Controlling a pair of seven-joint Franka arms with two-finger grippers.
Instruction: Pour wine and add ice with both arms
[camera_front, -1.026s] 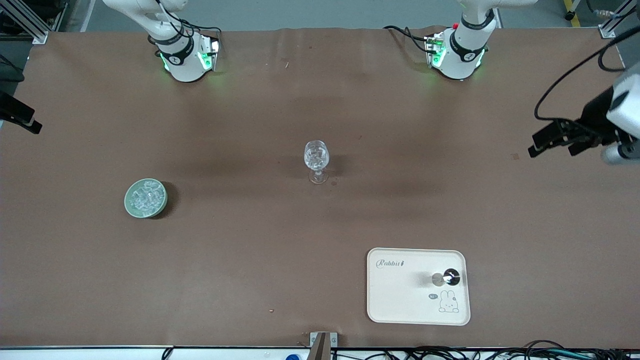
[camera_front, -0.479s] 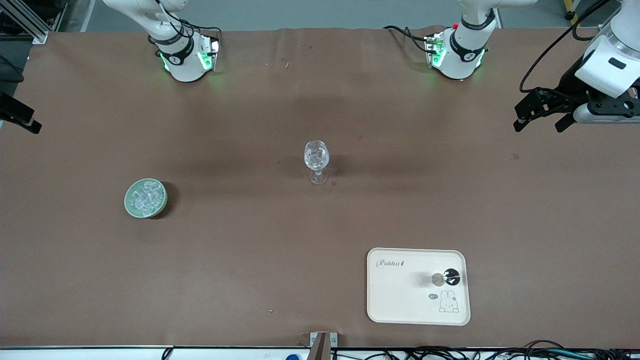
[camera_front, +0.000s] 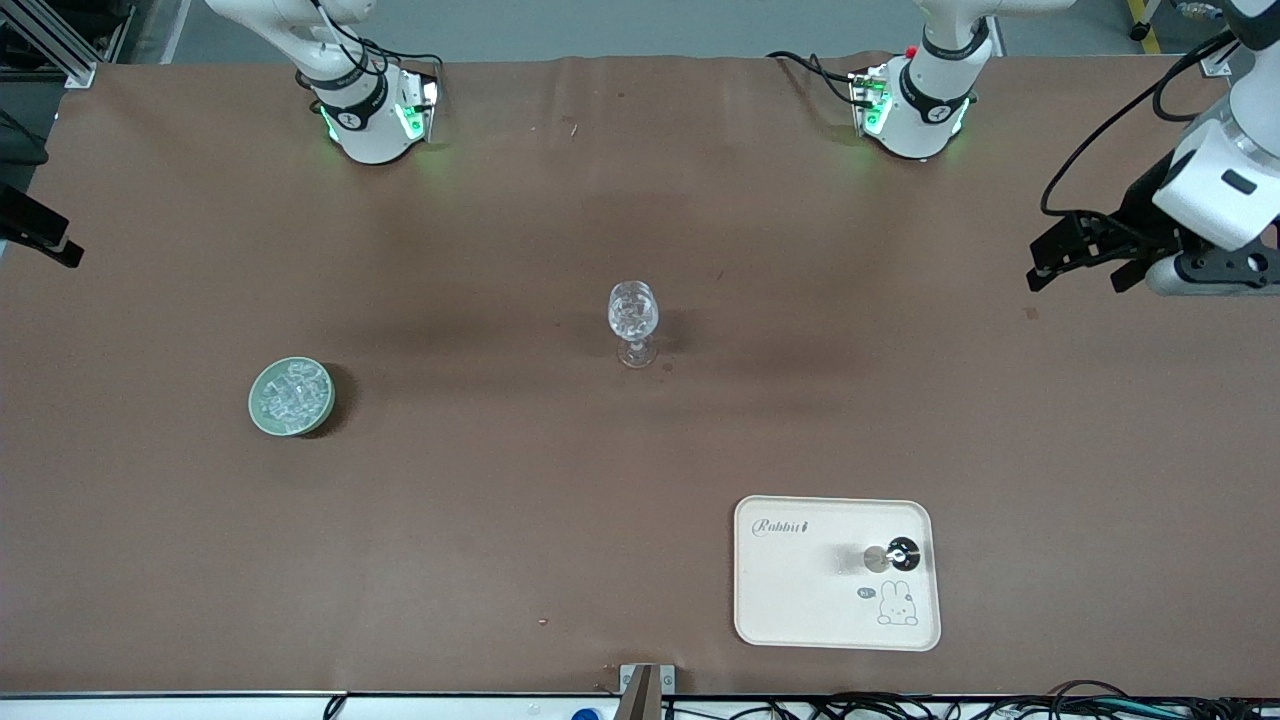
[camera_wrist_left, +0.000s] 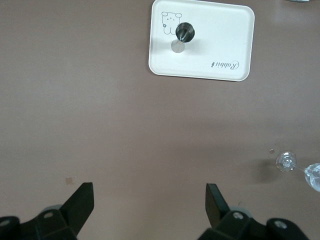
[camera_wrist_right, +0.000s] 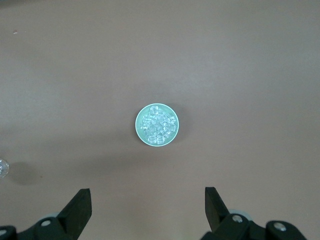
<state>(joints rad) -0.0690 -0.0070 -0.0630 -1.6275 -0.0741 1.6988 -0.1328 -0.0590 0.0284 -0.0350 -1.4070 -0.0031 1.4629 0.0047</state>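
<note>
Nearest the front edge of the table (camera_front: 560, 520), toward the left arm's end, a cream tray (camera_front: 800, 610) carries a small metal cup, standing clear for a side grasp. Mid-table, the ice (camera_front: 291, 394) heaps in a green bowl (camera_front: 262, 420) toward the right arm's end, well apart from the stemmed glass (camera_front: 633, 312) at centre, leaving broad bare cloth for both arms. The left gripper (camera_front: 1082, 262) hangs spread and empty over its end's edge. The right gripper (camera_wrist_right: 147, 210), jaws wide, is at its own end's edge, away from the bowl.

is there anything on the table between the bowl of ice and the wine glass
Nothing visible does. Only bare brown table lies between the ice in its green bowl and the wine glass.
</note>
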